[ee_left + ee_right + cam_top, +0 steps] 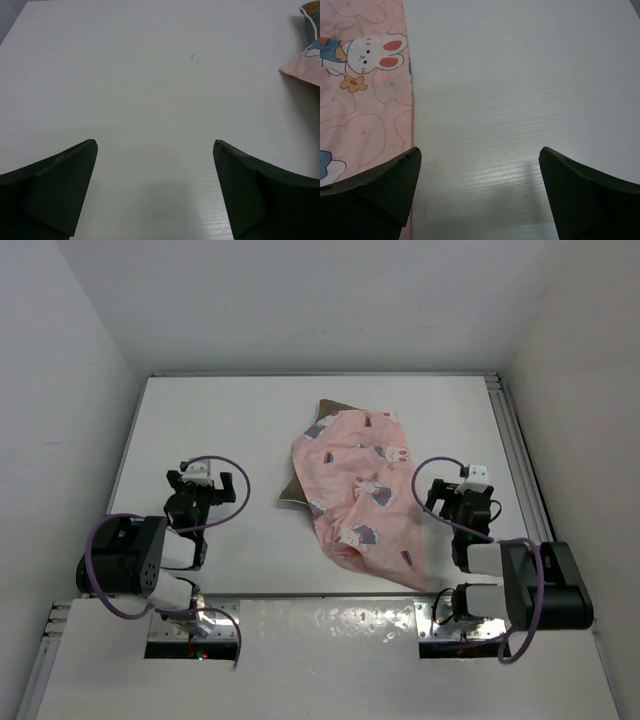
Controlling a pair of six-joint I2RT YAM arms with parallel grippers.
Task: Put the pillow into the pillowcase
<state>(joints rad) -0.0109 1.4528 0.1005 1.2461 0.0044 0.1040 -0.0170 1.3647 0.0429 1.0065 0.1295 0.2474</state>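
Status: I am reading this as the opening step, with nothing grasped yet. The left gripper (155, 147) is standing with its jaws spread wide over bare table (200, 420), well apart from the cloth. The right gripper (480, 152) is likewise spread, its left finger (375, 192) hanging just over the pillowcase's edge and pinching nothing.

The pillowcase (360, 485) is lying crumpled mid-table, draped over the pillow (322, 408). Only the pillow's far corner and a left corner are showing. I cannot tell whether any part of it is sitting inside the sack.

Next move, in my judgement: I am needing to locate the pillowcase's open hem, which I cannot make out. One gripper should pinch a single layer there while the other takes an exposed pillow corner. The risk is pinching both layers.
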